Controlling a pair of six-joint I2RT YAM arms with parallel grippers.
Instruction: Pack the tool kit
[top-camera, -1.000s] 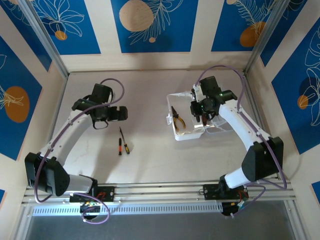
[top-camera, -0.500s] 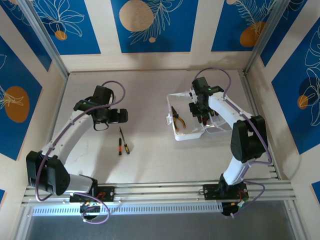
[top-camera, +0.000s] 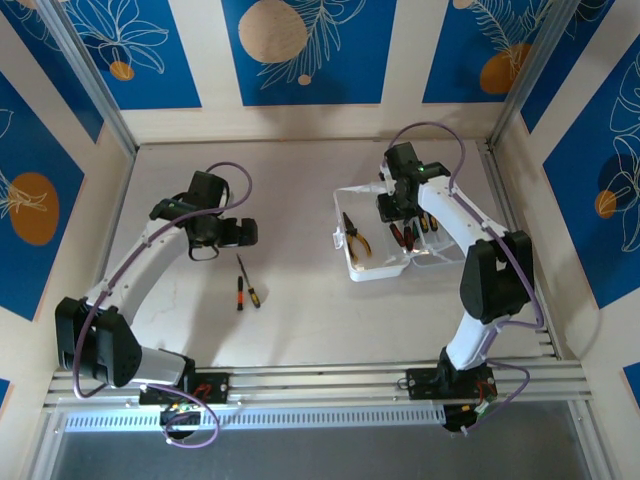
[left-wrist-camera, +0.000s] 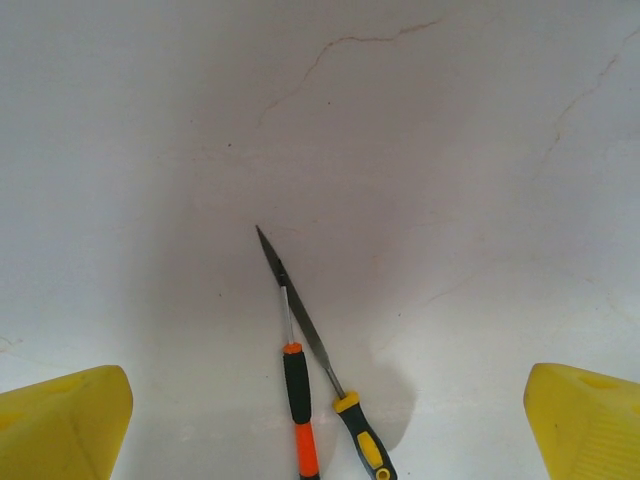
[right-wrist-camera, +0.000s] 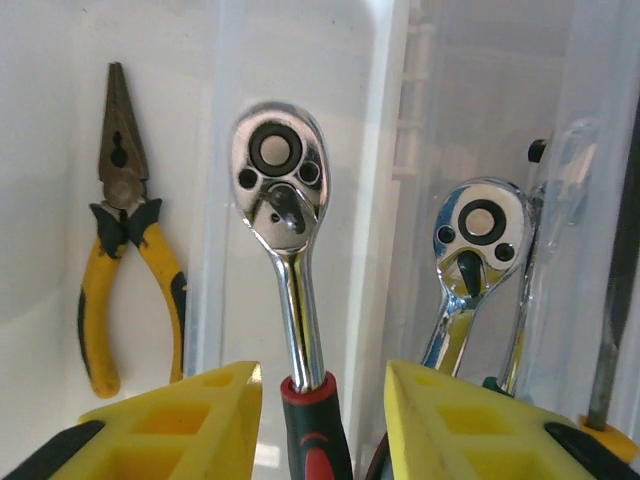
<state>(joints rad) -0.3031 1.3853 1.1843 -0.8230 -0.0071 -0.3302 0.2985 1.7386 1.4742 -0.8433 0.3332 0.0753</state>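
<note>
On the worktop (top-camera: 300, 330), the case (top-camera: 378, 272) is set R of centre. The R pincer (top-camera: 396, 213) is held over it, narrowly parted astride a ratchet (right-wrist-camera: 280, 180) handle w/o contact. Pliers (right-wrist-camera: 122, 195) are laid one compartment L. The L pincer (top-camera: 248, 231) is held wide above a screwdriver and a file (left-wrist-camera: 296, 390), tips crossed, well L of case.

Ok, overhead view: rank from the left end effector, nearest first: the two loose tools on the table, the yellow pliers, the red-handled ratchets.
1. Orange-handled screwdriver and yellow-handled tool, on the table just nearside of the left end effector; too close to call.
2. Yellow-handled pliers, left end of the case.
3. Red-handled ratchets, mid-case, farther right.
</note>
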